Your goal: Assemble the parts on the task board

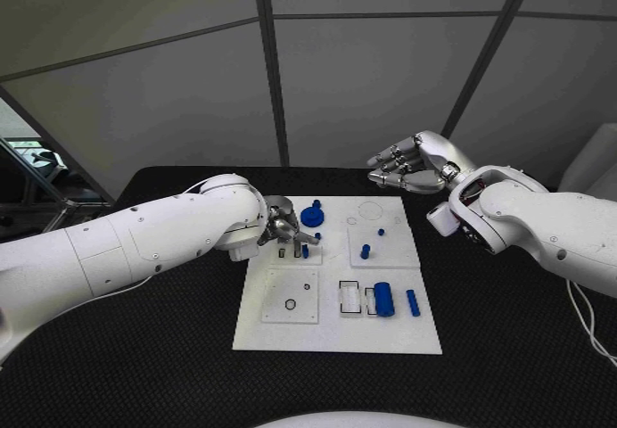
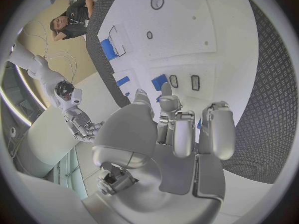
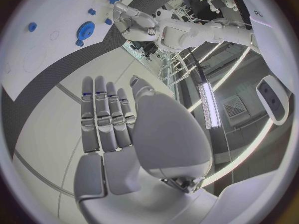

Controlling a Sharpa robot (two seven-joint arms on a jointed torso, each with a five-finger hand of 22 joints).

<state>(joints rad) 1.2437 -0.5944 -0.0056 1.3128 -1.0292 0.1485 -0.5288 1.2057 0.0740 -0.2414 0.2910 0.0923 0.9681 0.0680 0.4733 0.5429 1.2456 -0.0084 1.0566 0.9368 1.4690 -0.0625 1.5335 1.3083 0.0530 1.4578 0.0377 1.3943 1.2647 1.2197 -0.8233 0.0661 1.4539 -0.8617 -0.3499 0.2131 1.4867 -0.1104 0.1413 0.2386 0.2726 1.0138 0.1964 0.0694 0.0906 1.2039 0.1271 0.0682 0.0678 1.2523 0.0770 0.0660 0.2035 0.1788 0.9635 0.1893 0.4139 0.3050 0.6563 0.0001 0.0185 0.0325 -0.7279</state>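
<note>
Looking down from the head view, the white task board (image 1: 337, 334) lies mid-table, blue parts (image 1: 383, 298) on it. The left hand (image 1: 285, 225) hovers over its far-left area, fingers curled; whether they hold anything, I cannot tell. The right wrist view shows the right hand (image 3: 118, 129) flat, fingers straight, holding nothing.

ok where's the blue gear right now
In the head view the blue gear sits on the far left part of the task board, just beyond the left hand.

Two glossy white arms with rounded, bulbous shells are seen. Each is tipped by a silver metal hand, the left hand (image 1: 285, 226) and right hand (image 1: 409, 165). A thin white cable (image 1: 585, 308) is run along the right arm.
</note>
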